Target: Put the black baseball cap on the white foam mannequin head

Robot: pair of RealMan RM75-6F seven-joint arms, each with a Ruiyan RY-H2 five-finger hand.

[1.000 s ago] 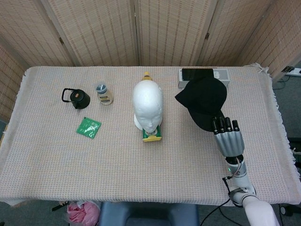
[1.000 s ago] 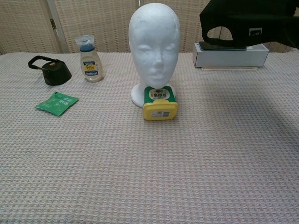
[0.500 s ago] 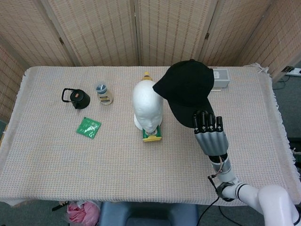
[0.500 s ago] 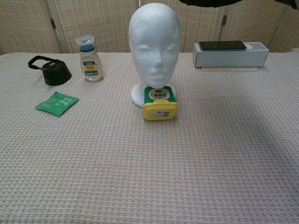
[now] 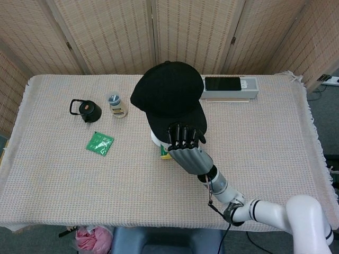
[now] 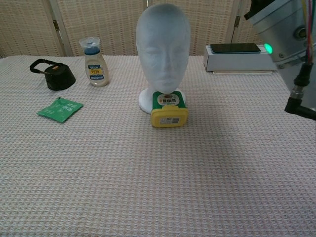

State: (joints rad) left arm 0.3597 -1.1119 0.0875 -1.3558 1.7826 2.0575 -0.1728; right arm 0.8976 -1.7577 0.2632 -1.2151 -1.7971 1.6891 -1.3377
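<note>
In the head view, the right hand (image 5: 186,145) grips the brim of the black baseball cap (image 5: 167,96), its fingers (image 5: 181,135) closed over the brim's edge. The cap hangs over the white foam mannequin head (image 5: 155,138), hiding all but a sliver of its base. To the left on the bench (image 5: 63,180) sit a black lid (image 5: 87,110), a small bottle (image 5: 117,104) and a green packet (image 5: 99,143). A white box (image 5: 230,89) with a phone (image 5: 222,83) on it lies to the right.

In the chest view, the mannequin head (image 6: 163,49) stands upright and shaded, a yellow container (image 6: 169,109) touching its base in front. The cap is out of frame above. Only the right wrist (image 6: 289,34) shows at the upper right. The left hand appears in neither view.
</note>
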